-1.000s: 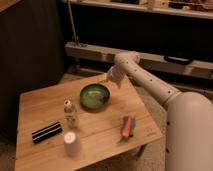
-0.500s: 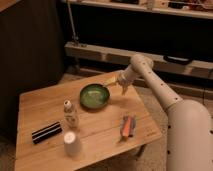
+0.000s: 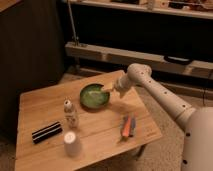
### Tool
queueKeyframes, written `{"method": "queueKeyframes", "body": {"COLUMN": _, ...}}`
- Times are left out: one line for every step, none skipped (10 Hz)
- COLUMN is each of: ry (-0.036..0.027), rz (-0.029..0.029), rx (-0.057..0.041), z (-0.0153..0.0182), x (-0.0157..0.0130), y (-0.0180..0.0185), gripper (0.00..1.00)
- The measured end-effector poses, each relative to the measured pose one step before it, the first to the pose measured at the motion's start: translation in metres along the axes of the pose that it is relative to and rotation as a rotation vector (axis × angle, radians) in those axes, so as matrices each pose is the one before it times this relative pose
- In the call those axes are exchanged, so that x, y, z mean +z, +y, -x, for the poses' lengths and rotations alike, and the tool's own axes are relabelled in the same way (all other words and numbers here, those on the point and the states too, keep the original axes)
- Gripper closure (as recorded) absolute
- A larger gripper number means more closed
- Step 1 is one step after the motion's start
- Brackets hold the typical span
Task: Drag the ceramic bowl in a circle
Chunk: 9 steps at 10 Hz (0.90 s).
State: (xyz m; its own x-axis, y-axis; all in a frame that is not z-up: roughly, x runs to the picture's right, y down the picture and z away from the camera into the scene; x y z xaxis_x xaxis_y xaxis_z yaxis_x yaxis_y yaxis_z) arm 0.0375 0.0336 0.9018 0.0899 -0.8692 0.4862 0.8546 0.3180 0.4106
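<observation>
While the ceramic bowl sits exactly where it was a second ago, on the far half of the wooden table, you can see that the gripper has shifted. Half a second back it stood off to the bowl's right, and now it has come in against the right-hand rim, low and close enough that it looks to be touching or straddling the edge; you cannot tell which. Its jaws are spread wide and clamp nothing. I judge the dragging has not begun and contact is only now being set up. Nearer you, the small bottle stands just beside the bowl's front left, so watch it on that part of the circle. The white cup, the black block and the orange and blue tools lie well apart from the bowl.
</observation>
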Motion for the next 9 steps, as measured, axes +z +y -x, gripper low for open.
{"method": "queueKeyframes", "body": {"ry": 0.01275, "rz": -0.00279, "rx": 0.02000, "z": 0.00081, "x": 0.00598, "y": 0.00080, "gripper": 0.20}}
{"method": "queueKeyframes", "body": {"ry": 0.00352, "rz": -0.00358, "rx": 0.01152, "z": 0.00011, "x": 0.00519, "y": -0.00161, "gripper": 0.20}}
{"method": "queueKeyframes", "body": {"ry": 0.00038, "rz": -0.00214, "rx": 0.00704, "z": -0.00010, "x": 0.00709, "y": -0.00351, "gripper": 0.20}}
{"method": "queueKeyframes", "body": {"ry": -0.00251, "rz": -0.00253, "rx": 0.00455, "z": -0.00056, "x": 0.00565, "y": -0.00260, "gripper": 0.20}}
{"method": "queueKeyframes", "body": {"ry": -0.00364, "rz": -0.00209, "rx": 0.00655, "z": -0.00091, "x": 0.00509, "y": -0.00061, "gripper": 0.20}}
{"method": "queueKeyframes", "body": {"ry": -0.00540, "rz": -0.00169, "rx": 0.00693, "z": -0.00141, "x": 0.00451, "y": -0.00060, "gripper": 0.21}}
{"method": "queueKeyframes", "body": {"ry": -0.00486, "rz": 0.00070, "rx": 0.00351, "z": -0.00079, "x": 0.00415, "y": -0.00136, "gripper": 0.27}}
{"method": "queueKeyframes", "body": {"ry": -0.00455, "rz": 0.00346, "rx": 0.00219, "z": -0.00016, "x": 0.00493, "y": -0.00176, "gripper": 0.37}}
{"method": "queueKeyframes", "body": {"ry": -0.00078, "rz": 0.00649, "rx": 0.00132, "z": -0.00062, "x": 0.00266, "y": -0.00051, "gripper": 0.47}}
